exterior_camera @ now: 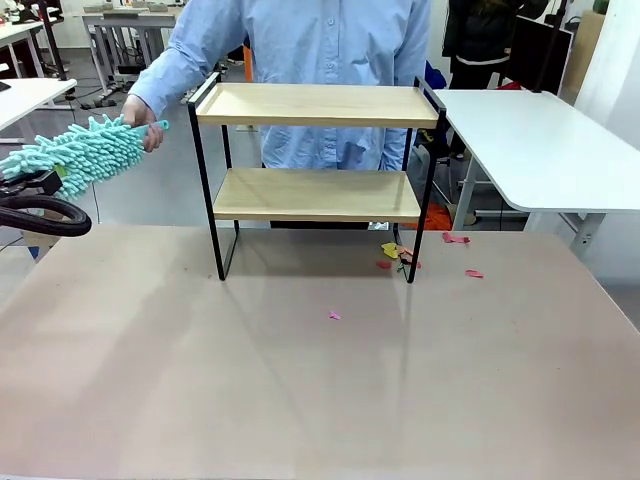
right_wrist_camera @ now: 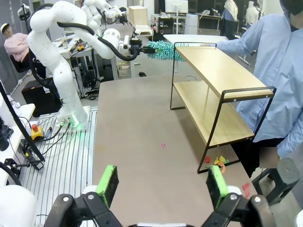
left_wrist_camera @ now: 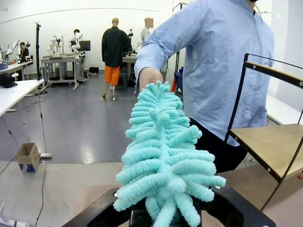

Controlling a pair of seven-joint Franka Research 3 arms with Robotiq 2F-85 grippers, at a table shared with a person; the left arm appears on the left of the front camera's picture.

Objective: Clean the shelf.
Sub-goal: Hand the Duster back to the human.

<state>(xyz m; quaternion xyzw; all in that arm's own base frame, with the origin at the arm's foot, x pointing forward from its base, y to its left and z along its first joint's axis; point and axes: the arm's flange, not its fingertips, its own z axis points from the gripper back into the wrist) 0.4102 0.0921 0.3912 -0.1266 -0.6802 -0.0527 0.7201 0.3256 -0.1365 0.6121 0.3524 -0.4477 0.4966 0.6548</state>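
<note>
So the shelf (exterior_camera: 316, 160) was parked at the far middle of the table (exterior_camera: 300, 380), with the person right behind it. The duster (exterior_camera: 75, 152) was clamped tight in the left gripper (left_wrist_camera: 163, 215) at the far left, while its other end was held by the person's hand (exterior_camera: 140, 112). Biggest risk: if the hand wasn't let go cleanly, the duster could be tugged crooked in the jaws or pulled out, and the light shelf could be shoved or tipped once swiped. The right gripper (right_wrist_camera: 162, 185) was spread wide with nothing in it. Its wrist view gave the whole left arm and both boards side-on; the scraps (exterior_camera: 400, 256) by the right legs were clearer there than from the front
</note>
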